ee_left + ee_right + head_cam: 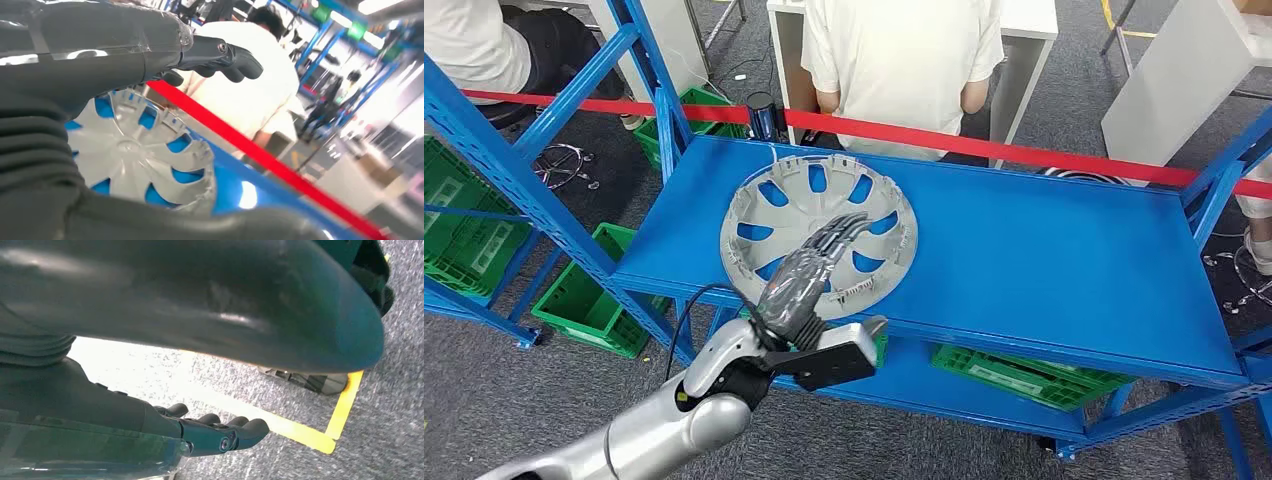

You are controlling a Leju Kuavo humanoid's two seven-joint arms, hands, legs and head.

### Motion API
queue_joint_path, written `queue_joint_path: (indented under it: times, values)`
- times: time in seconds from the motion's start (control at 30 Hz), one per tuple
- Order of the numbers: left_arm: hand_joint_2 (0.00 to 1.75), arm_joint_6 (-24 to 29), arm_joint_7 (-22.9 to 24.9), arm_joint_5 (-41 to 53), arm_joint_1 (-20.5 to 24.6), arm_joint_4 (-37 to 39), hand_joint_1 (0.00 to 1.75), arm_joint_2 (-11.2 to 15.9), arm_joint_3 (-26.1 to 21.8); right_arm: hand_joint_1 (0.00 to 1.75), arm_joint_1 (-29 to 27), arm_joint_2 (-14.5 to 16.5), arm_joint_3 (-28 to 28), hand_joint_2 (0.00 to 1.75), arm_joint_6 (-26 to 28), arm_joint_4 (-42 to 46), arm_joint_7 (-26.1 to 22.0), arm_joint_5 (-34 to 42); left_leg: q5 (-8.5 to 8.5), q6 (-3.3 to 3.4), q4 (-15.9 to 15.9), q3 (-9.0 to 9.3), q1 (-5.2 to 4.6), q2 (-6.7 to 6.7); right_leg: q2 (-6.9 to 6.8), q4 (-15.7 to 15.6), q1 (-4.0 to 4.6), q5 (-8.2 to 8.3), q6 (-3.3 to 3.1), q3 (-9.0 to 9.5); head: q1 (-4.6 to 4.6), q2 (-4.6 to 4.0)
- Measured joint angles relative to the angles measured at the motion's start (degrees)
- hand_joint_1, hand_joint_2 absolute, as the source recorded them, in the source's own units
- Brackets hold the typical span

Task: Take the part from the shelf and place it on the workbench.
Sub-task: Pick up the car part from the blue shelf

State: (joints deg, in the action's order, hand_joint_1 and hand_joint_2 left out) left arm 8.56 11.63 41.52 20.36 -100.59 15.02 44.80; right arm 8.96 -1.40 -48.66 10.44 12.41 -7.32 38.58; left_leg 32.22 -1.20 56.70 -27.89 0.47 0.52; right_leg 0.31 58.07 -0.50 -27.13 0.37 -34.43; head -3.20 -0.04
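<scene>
Left hand (809, 275) over seemingly flat part (769, 225)

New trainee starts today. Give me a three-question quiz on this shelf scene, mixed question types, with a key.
1. True or false: the left hand has already lifted the wheel cover off the blue shelf.
2. Multiple choice: what runs across the scene behind the shelf? A) a yellow rope B) a red tape C) a green hose
3. Short answer: what is stored below the shelf, on the floor and the lower level?

Key
1. False. The wheel cover lies flat on the shelf; the left hand reaches over it with fingers stretched out.
2. B
3. Green crates.
</scene>
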Motion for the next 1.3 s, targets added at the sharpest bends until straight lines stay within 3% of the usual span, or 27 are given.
queue_joint_path:
  times: [0.47, 0.67, 1.3]
  values:
    - [1.75, -24.2, 22.4, 0.3, 10.7, 3.1, 0.00, 1.6, 8.0, 0.00, 0.0, 0.4, -1.0, 0.00, -0.3, 0.0, 0.8, 0.6, -0.01, 0.02, 0.0, -0.07, -0.01, 0.20, -0.05, -0.1, 0.00, 0.00, 0.00, 0.01, 0.00, 0.01]
    - [1.75, -31.2, 22.9, -3.4, 12.1, 6.8, 0.00, 1.6, 11.5, 0.00, 0.0, 0.6, -1.0, 0.00, -0.8, 0.0, 0.9, 0.6, -0.01, 0.02, 0.0, -0.08, -0.01, 0.23, -0.05, -0.1, 0.00, 0.00, 0.01, 0.01, 0.00, 0.02]
    - [1.75, -31.7, 22.9, -3.6, 13.7, 11.2, 0.00, 1.6, 15.9, 0.00, 0.0, 0.6, -1.1, 0.00, -0.9, 0.0, 1.0, 0.6, -0.01, 0.02, 0.0, -0.09, -0.01, 0.12, -0.06, -0.1, 0.00, 0.01, 0.01, 0.02, 0.01, 0.02]
